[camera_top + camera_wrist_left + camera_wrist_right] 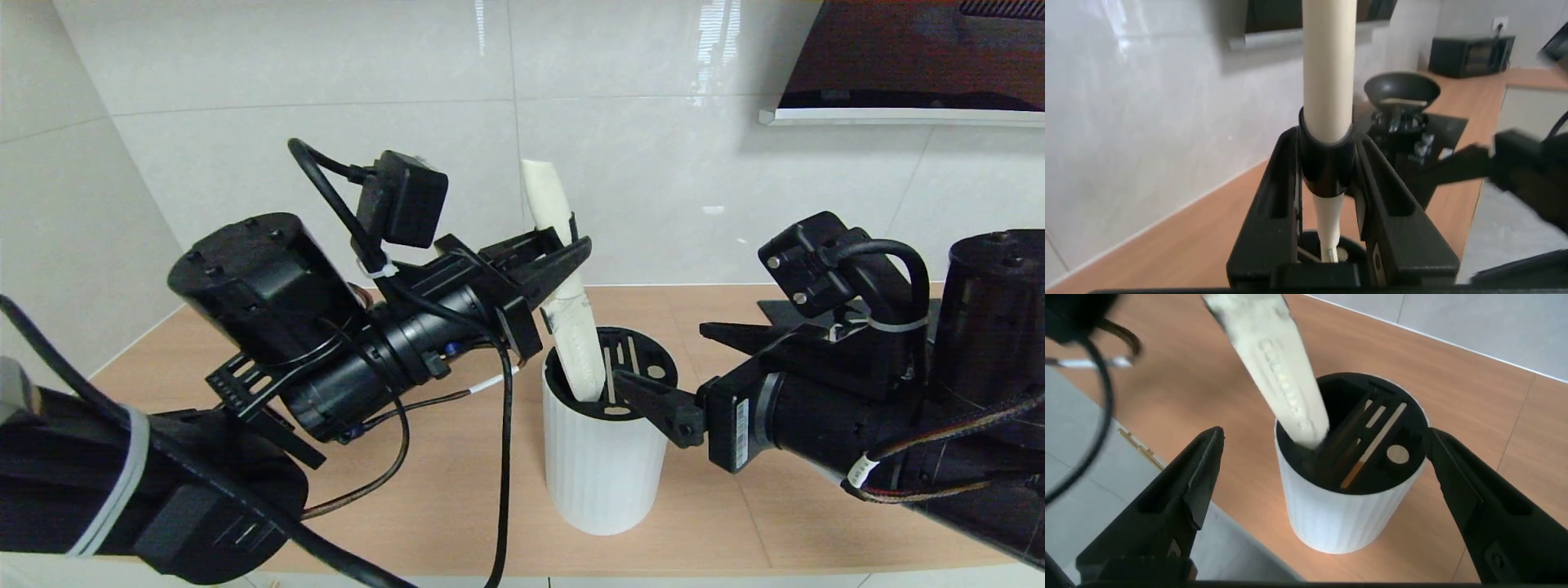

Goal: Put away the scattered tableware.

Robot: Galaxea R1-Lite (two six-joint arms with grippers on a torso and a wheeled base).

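Cream plastic utensil [578,343], clamped by left gripper [571,253], dips into white ribbed holder's [602,465] nine-o'clock side; right gripper [1323,449], at three o'clock, spread wide.

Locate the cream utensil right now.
The cream utensil stands tilted at the head view's centre, clamped mid-length by the left gripper, its lower end inside the white ribbed holder on the wooden counter.

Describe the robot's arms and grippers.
The left arm and right arm are black with thick cylindrical joints. The left gripper and right gripper have long tapering black fingers. Black cables loop along the left arm, held by white ties; the right wrist carries a white label.
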